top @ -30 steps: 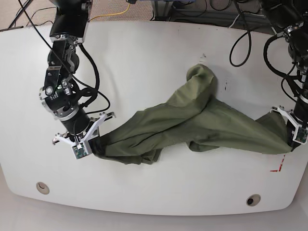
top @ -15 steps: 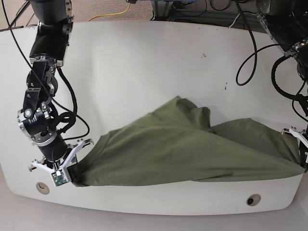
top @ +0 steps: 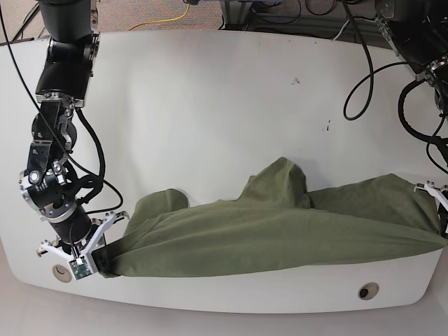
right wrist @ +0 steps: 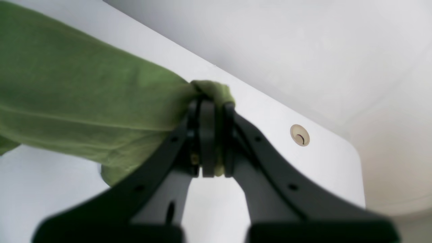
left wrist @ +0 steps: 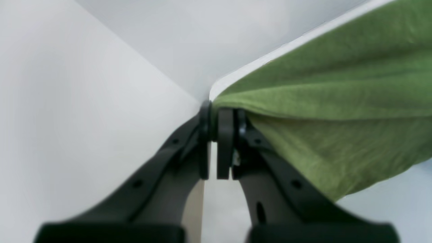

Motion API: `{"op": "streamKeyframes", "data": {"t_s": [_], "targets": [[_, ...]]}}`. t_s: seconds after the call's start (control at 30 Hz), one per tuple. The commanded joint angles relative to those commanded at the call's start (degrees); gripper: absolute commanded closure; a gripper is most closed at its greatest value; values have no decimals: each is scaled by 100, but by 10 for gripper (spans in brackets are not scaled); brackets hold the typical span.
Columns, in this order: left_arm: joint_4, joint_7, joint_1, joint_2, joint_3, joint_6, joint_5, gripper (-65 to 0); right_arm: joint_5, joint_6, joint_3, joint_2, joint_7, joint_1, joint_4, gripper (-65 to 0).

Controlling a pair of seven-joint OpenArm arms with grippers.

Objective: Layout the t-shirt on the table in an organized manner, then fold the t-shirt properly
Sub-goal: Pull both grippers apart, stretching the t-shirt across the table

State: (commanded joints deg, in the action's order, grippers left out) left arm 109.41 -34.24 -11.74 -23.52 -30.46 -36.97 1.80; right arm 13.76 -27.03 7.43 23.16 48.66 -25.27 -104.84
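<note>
Near the table (top: 210, 77) front edge, right gripper (right wrist: 211, 101) and left gripper (left wrist: 221, 111) each pinch the t-shirt (top: 280, 231); overstretching could slip a corner free.

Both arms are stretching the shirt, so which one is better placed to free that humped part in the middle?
Probably the right. The hump lies nearer the right gripper, while the left gripper grips the far corner of the t-shirt. Either would first have to let go.
</note>
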Motion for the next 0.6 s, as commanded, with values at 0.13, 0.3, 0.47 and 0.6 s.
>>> {"op": "streamKeyframes", "data": {"t_s": [0.13,0.3,0.47,0.6], "targets": [[0,-9,0,0,0,0,0,-4,-26,-53,-9,0,105,-9,-9,0],[0,-9,79,18,0,0,0,-4,18,-62,-9,-18,475,-53,-44,0],[18,-9,651,18,9,0,-9,-4,18,-62,9,-26,862,-18,-193,0],[105,-9,1011,35,0,-9,-18,-4,18,-62,9,-9,1090,176,-387,0]]}}
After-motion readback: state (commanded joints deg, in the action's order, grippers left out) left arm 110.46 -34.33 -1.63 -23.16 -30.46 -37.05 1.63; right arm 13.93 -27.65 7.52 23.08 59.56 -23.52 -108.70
